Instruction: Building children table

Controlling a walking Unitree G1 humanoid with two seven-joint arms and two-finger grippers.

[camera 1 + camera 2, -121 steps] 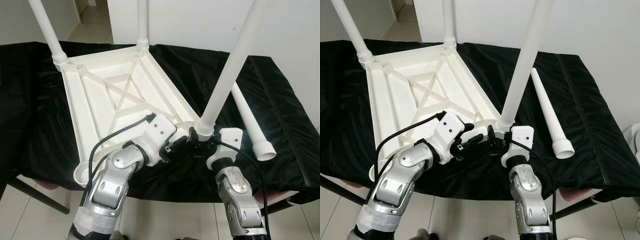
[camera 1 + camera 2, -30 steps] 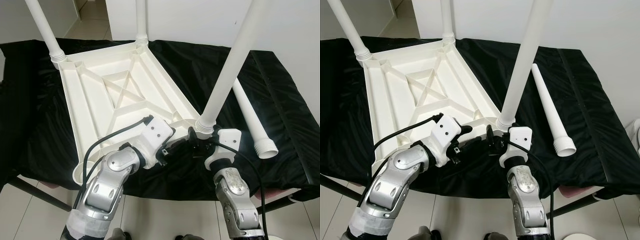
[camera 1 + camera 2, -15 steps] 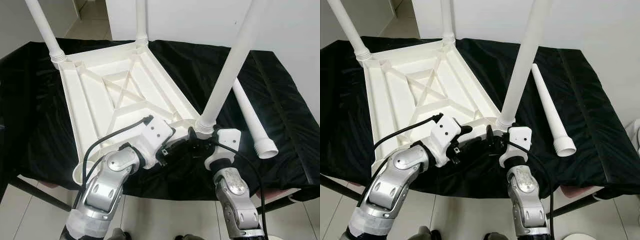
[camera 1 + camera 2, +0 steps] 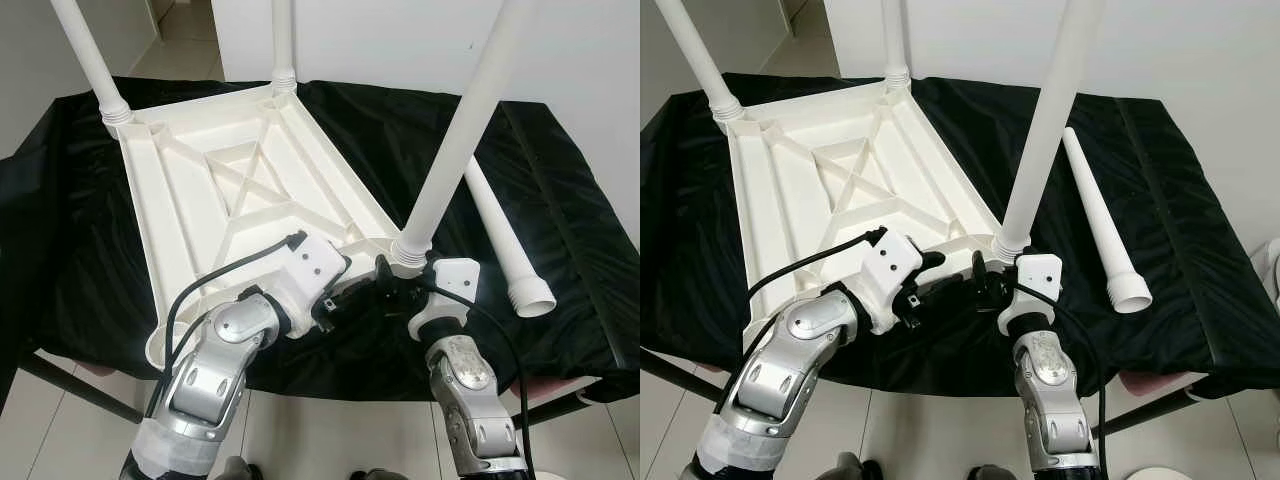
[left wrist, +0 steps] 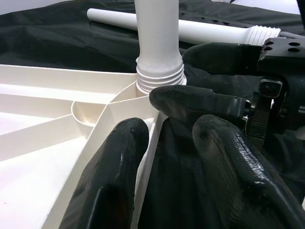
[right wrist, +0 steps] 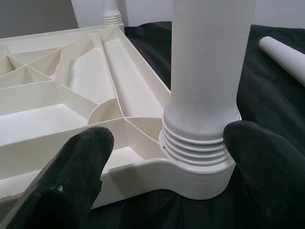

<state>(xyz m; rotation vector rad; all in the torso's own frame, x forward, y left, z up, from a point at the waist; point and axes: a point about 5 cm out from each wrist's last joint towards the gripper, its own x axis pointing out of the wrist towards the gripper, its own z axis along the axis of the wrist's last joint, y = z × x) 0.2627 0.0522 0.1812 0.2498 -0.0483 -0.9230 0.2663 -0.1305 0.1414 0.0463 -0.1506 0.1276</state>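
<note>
Tabletop (image 4: 240, 190), white plastic, lies upside down on a black cloth (image 4: 560, 220) so its corner sockets face up for the legs. In the head views, three legs stand screwed in; the near leg (image 4: 455, 150) rises from the near-right corner, and a fourth, loose leg (image 4: 505, 250) lies on the cloth well to the right, waiting for the empty near-left socket (image 4: 165, 345). Both grippers crowd that near-right corner.

In the left wrist view, the left gripper (image 5: 162, 143) straddles the tabletop's edge rib just beside the leg's threaded collar (image 5: 159, 76), fingers open around the rim, likely to steady the top.

In the right wrist view, the right gripper (image 6: 167, 157) has its fingers (image 6: 78, 157) spread wide on either side of the collar, not touching it, probably between twisting strokes.
</note>
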